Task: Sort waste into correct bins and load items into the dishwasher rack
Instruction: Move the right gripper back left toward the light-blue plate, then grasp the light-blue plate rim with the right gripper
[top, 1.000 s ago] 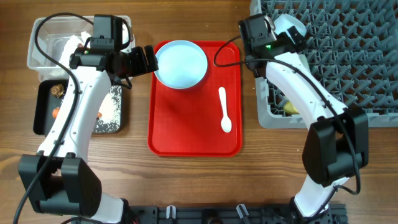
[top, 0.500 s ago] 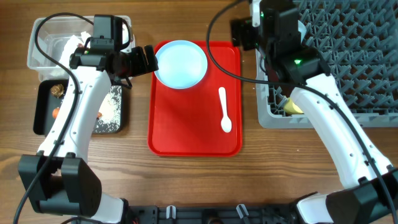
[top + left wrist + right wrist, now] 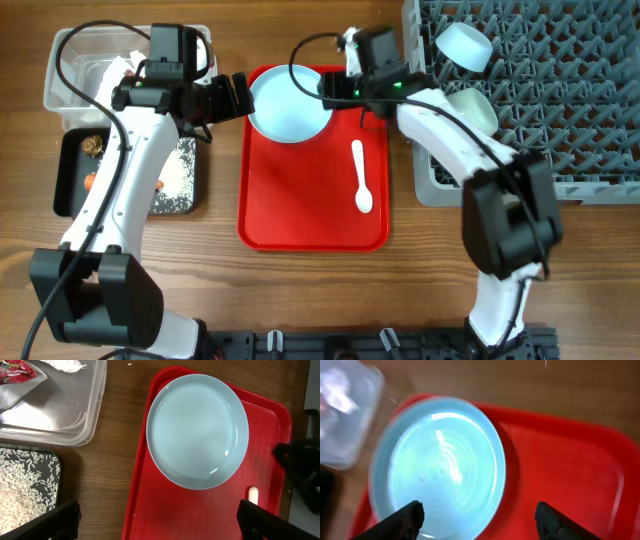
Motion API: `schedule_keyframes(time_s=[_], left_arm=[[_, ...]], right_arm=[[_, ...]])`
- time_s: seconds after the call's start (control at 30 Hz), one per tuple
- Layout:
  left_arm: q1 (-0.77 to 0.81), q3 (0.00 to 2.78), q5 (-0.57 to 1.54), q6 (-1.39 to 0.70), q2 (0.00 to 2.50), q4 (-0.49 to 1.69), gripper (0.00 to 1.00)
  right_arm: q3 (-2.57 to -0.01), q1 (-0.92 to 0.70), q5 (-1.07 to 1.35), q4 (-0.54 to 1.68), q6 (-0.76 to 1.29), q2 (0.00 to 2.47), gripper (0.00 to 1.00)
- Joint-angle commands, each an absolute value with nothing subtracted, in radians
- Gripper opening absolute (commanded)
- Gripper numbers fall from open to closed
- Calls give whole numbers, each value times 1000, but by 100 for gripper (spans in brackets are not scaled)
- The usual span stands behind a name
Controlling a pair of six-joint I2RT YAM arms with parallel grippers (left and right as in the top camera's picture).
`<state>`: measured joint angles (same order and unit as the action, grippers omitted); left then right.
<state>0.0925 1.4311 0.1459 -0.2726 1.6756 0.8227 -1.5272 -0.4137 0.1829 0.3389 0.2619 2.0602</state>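
Overhead: the glossy, round pale-blue plate (image 3: 290,105) lies at the 12 o'clock end of the flat red tray (image 3: 300,210). The left gripper (image 3: 238,95) is just beside it at 9 o'clock, and the right gripper (image 3: 330,92) covers its rim at 3 o'clock.

Left wrist: the jaws are spread wide and empty. Only the tip of the white plastic spoon (image 3: 253,494) shows.

Right wrist: blurred. The jaws stand wide apart over the plate, gripping nothing.
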Motion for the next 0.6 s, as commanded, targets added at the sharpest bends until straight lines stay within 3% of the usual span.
schedule_keyframes(time_s=[0.0, 0.37, 0.57], left_arm=[[96, 1438, 136, -281, 1669, 821, 100], [96, 1438, 136, -281, 1669, 821, 100], [96, 1438, 136, -281, 1669, 821, 100]], right_arm=[[-1530, -416, 163, 324, 263, 2122, 68], [-1530, -416, 56, 329, 212, 2230, 49], [-1530, -416, 15, 342, 209, 2241, 46]])
